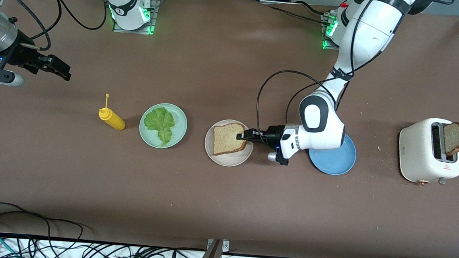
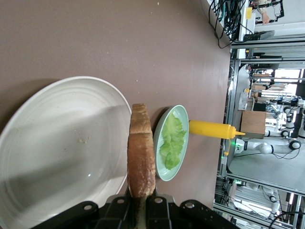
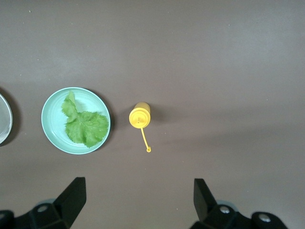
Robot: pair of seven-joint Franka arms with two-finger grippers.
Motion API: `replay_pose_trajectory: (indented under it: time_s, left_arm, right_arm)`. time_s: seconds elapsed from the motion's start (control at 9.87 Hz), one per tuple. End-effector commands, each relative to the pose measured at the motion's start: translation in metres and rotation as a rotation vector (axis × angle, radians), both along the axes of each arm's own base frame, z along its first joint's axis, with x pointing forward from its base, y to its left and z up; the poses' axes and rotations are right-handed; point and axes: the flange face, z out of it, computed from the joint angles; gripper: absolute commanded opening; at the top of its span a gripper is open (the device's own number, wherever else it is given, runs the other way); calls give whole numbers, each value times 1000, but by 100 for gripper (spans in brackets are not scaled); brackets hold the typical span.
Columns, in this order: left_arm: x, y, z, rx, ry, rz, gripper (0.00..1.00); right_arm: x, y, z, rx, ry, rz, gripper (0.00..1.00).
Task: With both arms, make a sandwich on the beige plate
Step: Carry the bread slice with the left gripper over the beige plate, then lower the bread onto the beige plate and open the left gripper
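My left gripper is shut on one edge of a tan bread slice and holds it flat over the beige plate. I cannot tell whether the slice touches the plate. The left wrist view shows the slice edge-on between the fingers, beside the plate. A second bread slice stands in the white toaster. The lettuce leaf lies on the mint green plate. My right gripper is open and empty, raised over the table at the right arm's end.
A yellow mustard bottle stands beside the mint plate, toward the right arm's end. A blue plate sits partly under the left arm, between the beige plate and the toaster. Crumbs lie near the toaster. Cables run along the table's front edge.
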Motion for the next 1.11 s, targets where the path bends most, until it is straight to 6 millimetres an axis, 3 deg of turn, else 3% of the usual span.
replay_pose_trajectory:
  time_s: [0.0,0.41,0.51,0.61,1.01]
  left_arm:
    - [-10,-8,-13,4,-38,7,0]
    - [-15,-15,-22,40,-51,5,0]
    - [-14,-12,-23,47,-63,-4,60]
    - [-12,-8,-25,46,-93,-18,100]
    - [-3,10,-13,63,-110,-17,100]
  right_arm:
    - [-7,-4,2,0,-5,17,100]
    - [-7,-8,-3,15,2,35,100]
    - [-8,-8,-7,27,7,32,100]
    - [-7,-8,-10,27,7,34,100]
    - [-6,-1,-15,27,15,44,100]
